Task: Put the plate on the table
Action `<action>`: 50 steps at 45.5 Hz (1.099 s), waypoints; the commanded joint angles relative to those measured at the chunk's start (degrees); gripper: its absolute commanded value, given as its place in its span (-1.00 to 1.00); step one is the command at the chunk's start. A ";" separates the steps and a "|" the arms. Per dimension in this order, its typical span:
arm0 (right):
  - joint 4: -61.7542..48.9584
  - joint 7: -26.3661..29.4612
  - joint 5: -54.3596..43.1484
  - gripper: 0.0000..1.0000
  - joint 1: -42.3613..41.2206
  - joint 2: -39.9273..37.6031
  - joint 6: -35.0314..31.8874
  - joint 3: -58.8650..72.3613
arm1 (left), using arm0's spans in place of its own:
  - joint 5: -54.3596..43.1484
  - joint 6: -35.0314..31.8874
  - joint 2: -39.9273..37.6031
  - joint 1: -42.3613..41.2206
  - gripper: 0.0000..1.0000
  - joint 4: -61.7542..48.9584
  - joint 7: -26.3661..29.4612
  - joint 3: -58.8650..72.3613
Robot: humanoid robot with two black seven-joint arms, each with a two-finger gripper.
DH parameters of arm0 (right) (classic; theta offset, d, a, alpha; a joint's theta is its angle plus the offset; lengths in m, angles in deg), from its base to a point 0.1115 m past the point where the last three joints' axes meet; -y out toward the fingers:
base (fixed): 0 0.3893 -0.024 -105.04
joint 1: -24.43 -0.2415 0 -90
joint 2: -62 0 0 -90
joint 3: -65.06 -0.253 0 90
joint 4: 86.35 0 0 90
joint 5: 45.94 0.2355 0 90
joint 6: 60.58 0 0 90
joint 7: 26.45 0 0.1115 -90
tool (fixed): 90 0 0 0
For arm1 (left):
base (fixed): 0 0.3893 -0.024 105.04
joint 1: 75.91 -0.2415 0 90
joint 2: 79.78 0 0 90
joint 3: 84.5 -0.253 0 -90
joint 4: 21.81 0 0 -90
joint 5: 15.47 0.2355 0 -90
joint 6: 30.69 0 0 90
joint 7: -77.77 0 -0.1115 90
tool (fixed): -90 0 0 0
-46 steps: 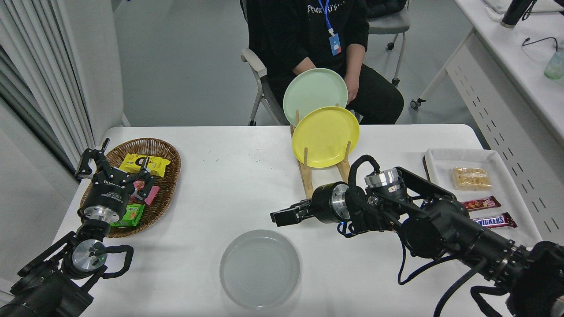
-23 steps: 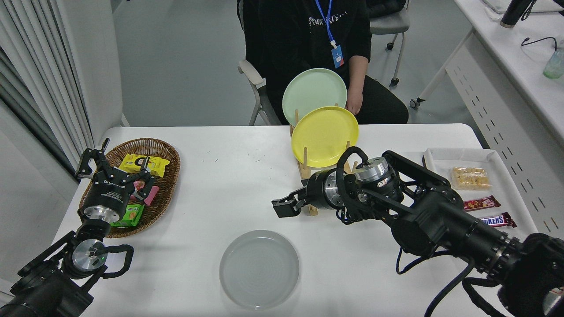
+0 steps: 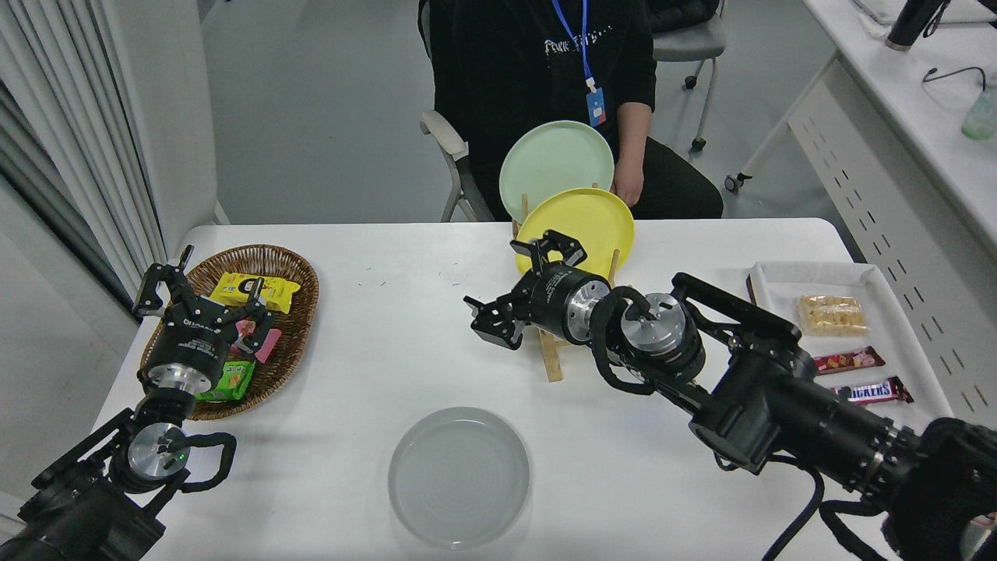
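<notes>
The light-grey plate [image 3: 459, 476] lies flat on the white table [image 3: 405, 312] near its front edge, with nothing touching it. My right gripper [image 3: 516, 285] is open and empty. It hangs above the table well behind the grey plate, just left of the wooden rack [image 3: 548, 349] and in front of the yellow plate [image 3: 580, 230]. My left gripper [image 3: 204, 290] is parked at the lower left over the basket, open.
A pale mint-green plate [image 3: 554, 160] stands in the rack behind the yellow one. A wicker basket [image 3: 269, 265] of snack packets is at the left. A white tray [image 3: 872, 280] with snack bars is at the right. A person [image 3: 537, 70] sits at the far side.
My right gripper has risen and moved back away from the grey plate toward the rack, turning and spreading its fingers wider. The grey plate has stayed where it lies.
</notes>
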 commanded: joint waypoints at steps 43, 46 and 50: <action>-5.08 -1.03 -14.00 1.00 7.38 -17.32 -12.63 -17.14 | 0.01 0.00 0.01 0.05 0.96 0.00 0.00 0.00; -5.17 -0.94 -14.00 1.00 7.90 -18.11 -12.71 -17.14 | 0.01 0.00 0.01 -0.03 0.96 0.00 0.00 0.00; -6.66 -0.94 -14.00 1.00 8.78 -18.38 -13.06 -17.14 | 0.01 0.00 0.01 0.05 0.96 0.00 0.00 0.00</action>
